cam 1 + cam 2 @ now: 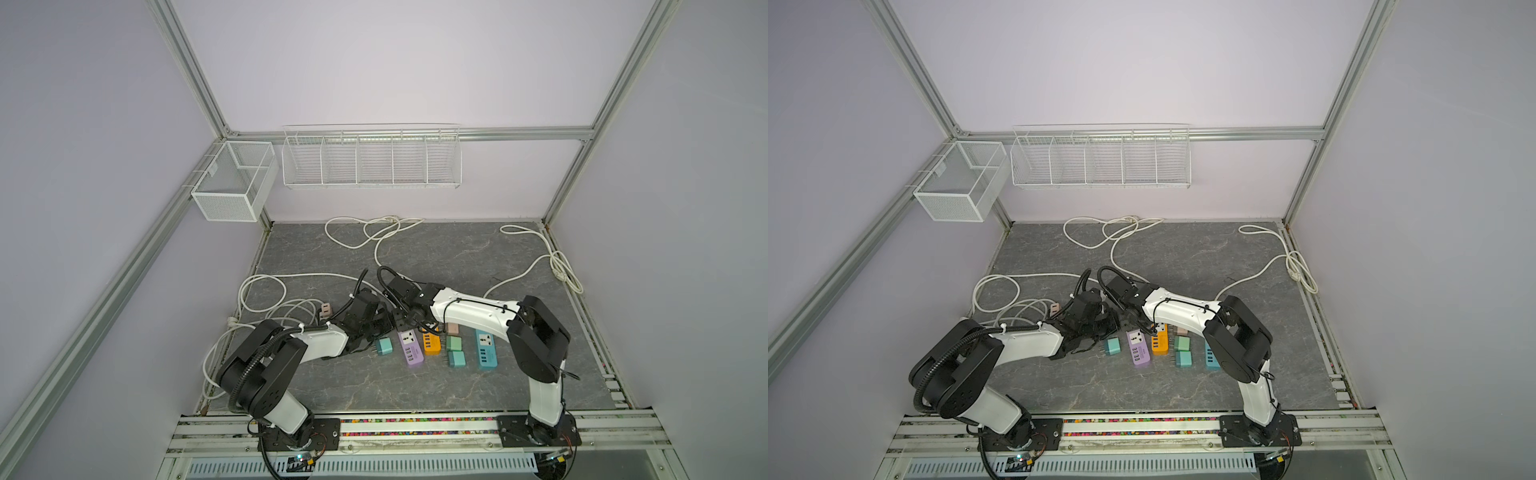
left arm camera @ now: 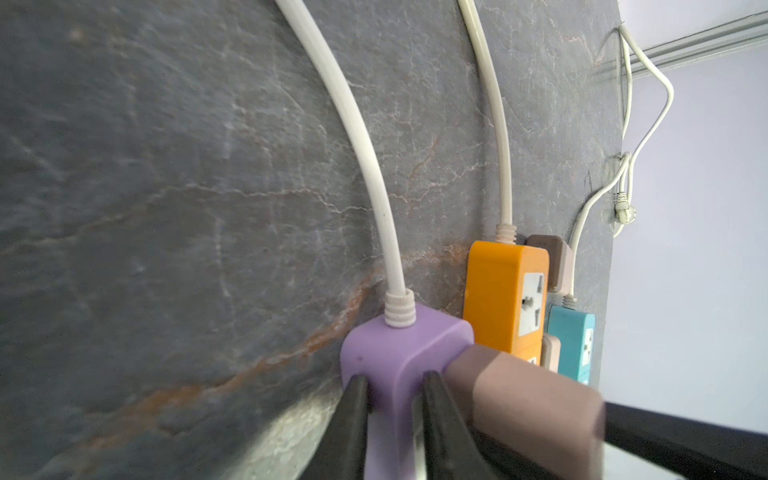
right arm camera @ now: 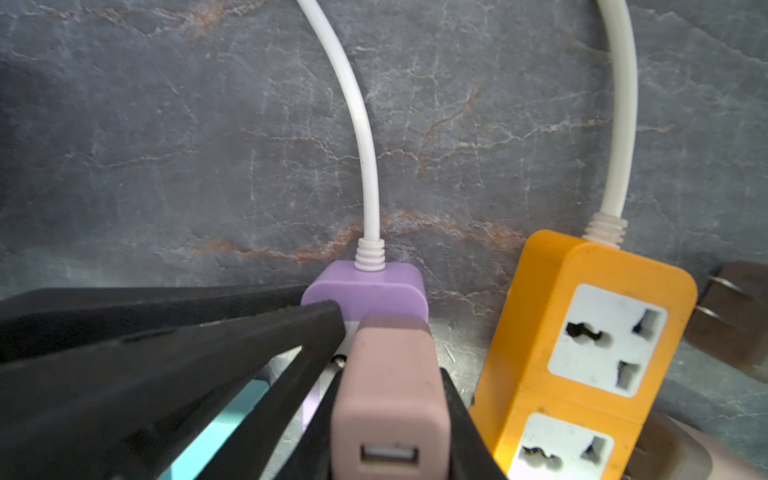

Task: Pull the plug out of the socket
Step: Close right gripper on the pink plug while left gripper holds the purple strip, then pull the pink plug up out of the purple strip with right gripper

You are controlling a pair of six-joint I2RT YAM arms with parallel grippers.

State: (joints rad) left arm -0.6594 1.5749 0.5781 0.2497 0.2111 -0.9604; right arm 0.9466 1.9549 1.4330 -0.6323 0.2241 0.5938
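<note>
Right wrist view, nearest first: the right fingers (image 3: 461, 428) are clamped on either side of a dusty-pink plug (image 3: 390, 395), whose end with a USB port faces the camera. The plug stands on the socket face of a purple power strip (image 3: 365, 291), which lies on the grey marbled table (image 3: 166, 145). A glint of metal shows at the plug's base, so it may be partly lifted, though I cannot tell whether its prongs are seated. The left wrist view shows the left fingers (image 2: 353, 415) straddling the cord end of the purple strip, pressed against both of its sides. Just beside the purple strip lies an orange power strip (image 3: 582, 332) with its sockets bare, and past that, in the left wrist view, a blue power strip (image 2: 569, 336). In both top views a teal plug (image 1: 384, 347) lies loose beside the purple strip, and two green plugs (image 1: 454, 343) lie between the orange and blue strips. Farther back, white cords (image 1: 365, 232) loop across the table. On the far wall hangs a wire rack (image 1: 372, 160), and on the left wall a mesh basket (image 1: 232, 183).
</note>
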